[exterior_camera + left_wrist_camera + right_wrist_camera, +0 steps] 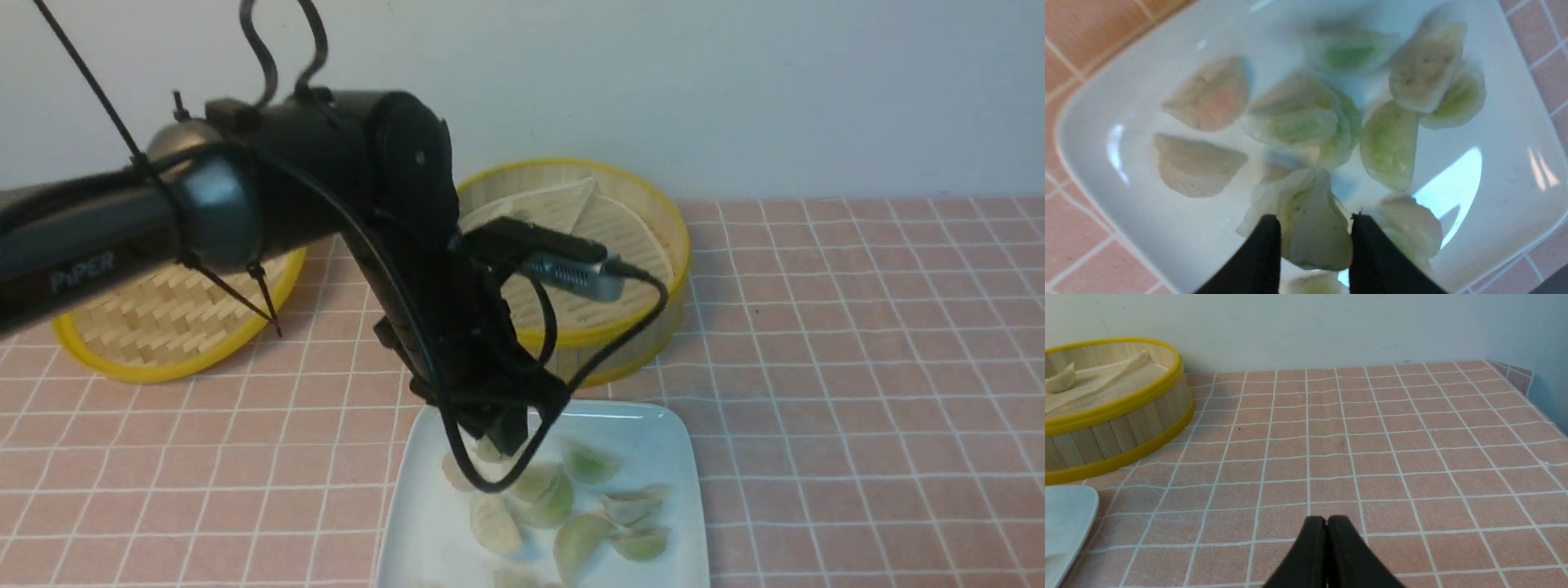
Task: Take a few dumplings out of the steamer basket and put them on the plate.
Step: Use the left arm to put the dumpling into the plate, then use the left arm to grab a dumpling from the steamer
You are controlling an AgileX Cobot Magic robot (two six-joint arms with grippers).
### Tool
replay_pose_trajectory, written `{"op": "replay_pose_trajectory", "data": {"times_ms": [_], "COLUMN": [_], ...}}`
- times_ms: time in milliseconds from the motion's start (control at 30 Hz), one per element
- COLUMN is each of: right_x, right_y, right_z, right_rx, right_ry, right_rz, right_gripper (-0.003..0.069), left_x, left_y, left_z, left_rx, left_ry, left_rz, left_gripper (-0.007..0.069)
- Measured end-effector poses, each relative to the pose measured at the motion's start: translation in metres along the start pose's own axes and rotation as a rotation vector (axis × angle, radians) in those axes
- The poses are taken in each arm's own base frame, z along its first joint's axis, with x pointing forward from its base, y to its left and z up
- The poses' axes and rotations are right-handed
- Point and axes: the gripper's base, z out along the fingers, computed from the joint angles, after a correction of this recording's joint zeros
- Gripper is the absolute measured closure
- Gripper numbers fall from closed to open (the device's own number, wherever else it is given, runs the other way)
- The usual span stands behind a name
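Plate (673, 457): glossy white, placed at the near centre of the counter (857, 367). Several dumplings (584, 535) are carried on it, pale and translucent, mostly tinged green, one pinkish, some overlapping.

Steamer basket (653, 220): set just beyond the plate; a folded pale liner (555, 208) is seen inside.

Left claw (1316, 222): angled down over the plate's far-left part, closed narrowly on one dumpling (1306, 204).

Right claw (1327, 524): pressed together over the counter at the right.

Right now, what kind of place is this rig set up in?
Probably a staged dining-table mock-up, not a real kitchen: a pink checked tablecloth against a bare wall, a bamboo steamer basket with its woven lid set aside, and a white plate of dumplings.
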Motion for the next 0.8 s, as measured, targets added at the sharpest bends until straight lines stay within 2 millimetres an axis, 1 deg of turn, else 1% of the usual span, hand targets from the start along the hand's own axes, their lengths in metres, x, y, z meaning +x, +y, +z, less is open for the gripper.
{"op": "replay_pose_trajectory", "data": {"times_ms": [167, 233, 300, 400, 433, 500, 567, 600, 667, 733, 767, 800], "right_x": [0.0, 0.0, 0.0, 0.0, 0.0, 0.0, 0.0, 0.0, 0.0, 0.0, 0.0, 0.0], "right_y": [0.0, 0.0, 0.0, 0.0, 0.0, 0.0, 0.0, 0.0, 0.0, 0.0, 0.0, 0.0], "right_z": [0.0, 0.0, 0.0, 0.0, 0.0, 0.0, 0.0, 0.0, 0.0, 0.0, 0.0, 0.0], "right_rx": [0.0, 0.0, 0.0, 0.0, 0.0, 0.0, 0.0, 0.0, 0.0, 0.0, 0.0, 0.0], "right_ry": [0.0, 0.0, 0.0, 0.0, 0.0, 0.0, 0.0, 0.0, 0.0, 0.0, 0.0, 0.0], "right_rz": [0.0, 0.0, 0.0, 0.0, 0.0, 0.0, 0.0, 0.0, 0.0, 0.0, 0.0, 0.0], "right_gripper": [0.0673, 0.0673, 0.0673, 0.0673, 0.0673, 0.0673, 0.0673, 0.0673, 0.0673, 0.0673, 0.0673, 0.0673], "left_x": [-0.003, -0.004, -0.004, -0.007, -0.011, -0.018, -0.028, -0.041, -0.058, -0.075, -0.078, -0.093], "left_y": [0.0, 0.0, 0.0, -0.001, -0.002, -0.002, 0.0, 0.007, 0.021, 0.039, 0.044, 0.063], "left_z": [0.025, 0.031, 0.034, 0.03, 0.026, 0.017, 0.005, -0.009, -0.026, -0.041, -0.043, -0.053], "left_rx": [0.002, 0.003, 0.004, 0.005, 0.004, -0.008, -0.036, -0.081, -0.127, -0.157, -0.162, -0.178], "left_ry": [0.027, 0.043, 0.049, 0.036, 0.02, -0.015, -0.065, -0.137, -0.237, -0.321, -0.336, -0.394], "left_rz": [-0.003, -0.003, -0.005, -0.013, -0.019, -0.023, -0.032, -0.065, -0.13, -0.191, -0.203, -0.239], "left_gripper": [0.0433, 0.0408, 0.034, 0.0207, 0.0148, 0.0108, 0.0088, 0.0089, 0.0109, 0.0132, 0.0138, 0.0152]}}
